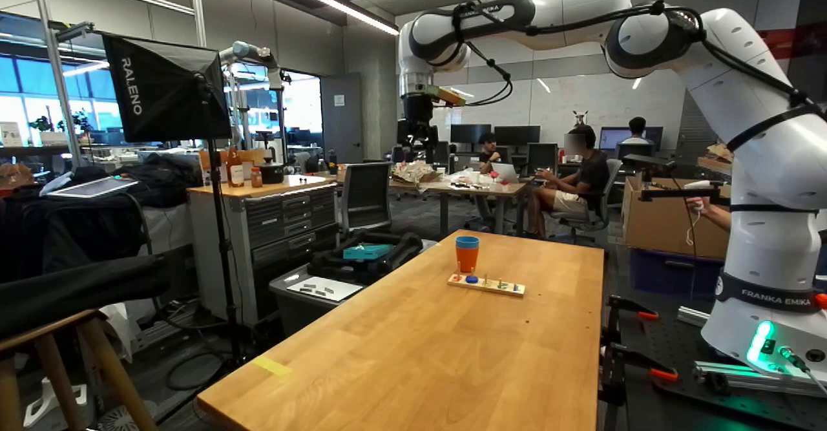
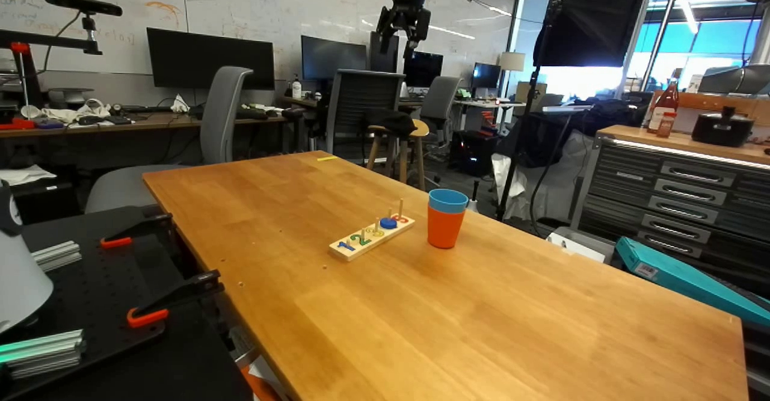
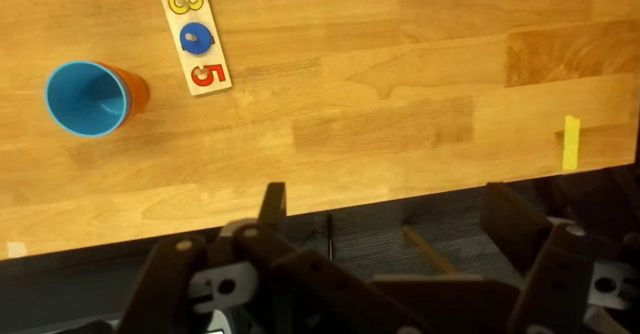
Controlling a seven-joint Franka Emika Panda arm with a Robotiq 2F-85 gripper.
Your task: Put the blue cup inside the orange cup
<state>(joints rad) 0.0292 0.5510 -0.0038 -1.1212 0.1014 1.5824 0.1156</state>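
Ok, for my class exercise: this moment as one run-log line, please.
blue cup: inside orange cup | claw: open, empty | pegboard: beside orange cup, blue disc on it | task: looks complete

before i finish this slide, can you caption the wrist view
The blue cup nested in the orange cup beside a numbered peg board, open pincer in the foreground.

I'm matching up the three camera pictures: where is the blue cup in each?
In an exterior view: the blue cup, just right of centre, behind the peg board.
In an exterior view: the blue cup, right of centre, right of the peg board.
Wrist view: the blue cup, far left, left of the peg board.
Shared landmark: the peg board, in all three.
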